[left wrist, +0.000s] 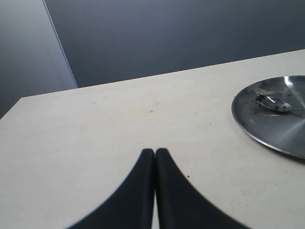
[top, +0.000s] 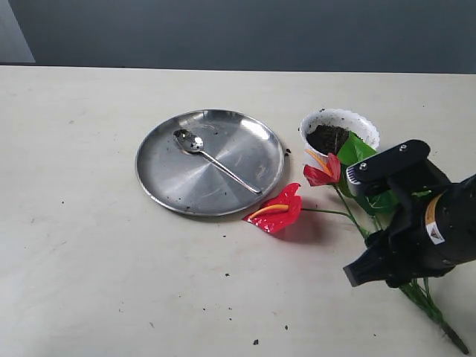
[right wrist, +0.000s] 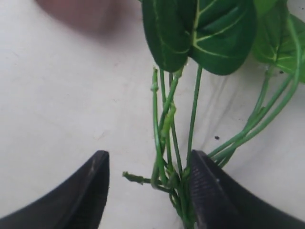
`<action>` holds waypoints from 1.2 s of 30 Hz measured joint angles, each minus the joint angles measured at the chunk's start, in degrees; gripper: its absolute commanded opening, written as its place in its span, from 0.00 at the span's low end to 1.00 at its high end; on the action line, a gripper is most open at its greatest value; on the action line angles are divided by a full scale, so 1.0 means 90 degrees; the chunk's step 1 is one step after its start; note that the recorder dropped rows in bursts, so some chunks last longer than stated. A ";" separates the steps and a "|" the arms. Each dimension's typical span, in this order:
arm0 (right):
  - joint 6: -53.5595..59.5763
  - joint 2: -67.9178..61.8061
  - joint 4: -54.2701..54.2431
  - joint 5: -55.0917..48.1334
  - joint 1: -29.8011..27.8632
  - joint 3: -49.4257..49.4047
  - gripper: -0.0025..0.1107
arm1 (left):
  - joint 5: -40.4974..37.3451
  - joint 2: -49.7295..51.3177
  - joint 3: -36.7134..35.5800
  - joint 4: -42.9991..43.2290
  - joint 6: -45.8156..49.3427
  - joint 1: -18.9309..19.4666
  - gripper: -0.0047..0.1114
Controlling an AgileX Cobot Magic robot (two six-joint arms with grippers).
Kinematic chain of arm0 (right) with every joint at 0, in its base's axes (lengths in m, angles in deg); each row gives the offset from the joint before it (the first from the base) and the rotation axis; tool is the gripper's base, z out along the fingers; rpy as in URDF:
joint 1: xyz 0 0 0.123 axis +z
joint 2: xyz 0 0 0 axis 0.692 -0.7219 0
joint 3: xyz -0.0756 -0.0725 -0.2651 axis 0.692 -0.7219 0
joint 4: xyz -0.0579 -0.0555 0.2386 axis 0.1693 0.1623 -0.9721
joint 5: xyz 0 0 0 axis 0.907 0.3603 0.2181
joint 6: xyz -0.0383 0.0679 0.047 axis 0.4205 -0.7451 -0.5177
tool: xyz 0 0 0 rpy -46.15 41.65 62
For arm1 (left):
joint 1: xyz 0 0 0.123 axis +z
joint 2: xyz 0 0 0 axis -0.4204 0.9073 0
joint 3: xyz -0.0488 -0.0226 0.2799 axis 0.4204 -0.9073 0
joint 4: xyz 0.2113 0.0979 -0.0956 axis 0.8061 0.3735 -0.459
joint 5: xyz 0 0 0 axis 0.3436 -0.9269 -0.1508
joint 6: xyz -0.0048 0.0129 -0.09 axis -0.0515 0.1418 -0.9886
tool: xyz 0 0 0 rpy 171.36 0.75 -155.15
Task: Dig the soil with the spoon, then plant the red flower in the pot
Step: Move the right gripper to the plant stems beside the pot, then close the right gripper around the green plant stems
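My right pincer (right wrist: 147, 186) hangs low over the tabletop (top: 74, 223) near its right edge, jaws spread apart with the flower's (top: 281, 210) bundle of thin green stems (right wrist: 167, 143) standing between them; the stems lie against the inner face of one finger (right wrist: 209, 191) and well clear of the other, so I am not yet gripping anything. The flower lies flat on the tabletop: one red bloom rests just beside the near rim of the plate (top: 186, 186), the second bloom (top: 324, 172) sits closer to the pot (top: 338, 123), its green leaves (top: 355, 151) lie against the pot's near side, and the stems run on towards the near right corner, passing beneath my arm. The pot stands upright just to the right of the plate, apart from it, with a dark clump of soil (top: 327, 137) inside. The spoon (top: 212, 158) lies in the plate, bowl towards the plate's far left, handle slanting down to its near right; a few dark crumbs speckle the plate and the tabletop around it. My left pincer (left wrist: 155, 155) is clenched tight, fingertips pressed together with nothing between them, held above bare tabletop towards the left side, with the plate's rim and the spoon's bowl (left wrist: 276, 103) visible off to one side.
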 measured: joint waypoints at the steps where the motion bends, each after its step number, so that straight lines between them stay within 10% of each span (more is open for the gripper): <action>1: -0.0028 -0.0082 0.0015 0.0050 0.0000 -0.0027 0.46 | 0.0000 0.0000 0.0000 0.0000 0.0000 0.0000 0.05; 15: -0.1206 -0.1492 0.1171 0.0555 0.0000 -0.0070 0.45 | 0.0000 0.0000 0.0000 0.0000 0.0000 0.0000 0.05; 23: -0.1335 -0.1915 0.1205 0.0576 0.0000 -0.0070 0.02 | 0.0000 0.0000 0.0000 0.0000 0.0000 0.0000 0.05; 36: -0.1361 -0.1378 0.1055 0.0549 0.0000 -0.0070 0.03 | 0.0000 0.0000 0.0000 0.0000 0.0000 0.0000 0.05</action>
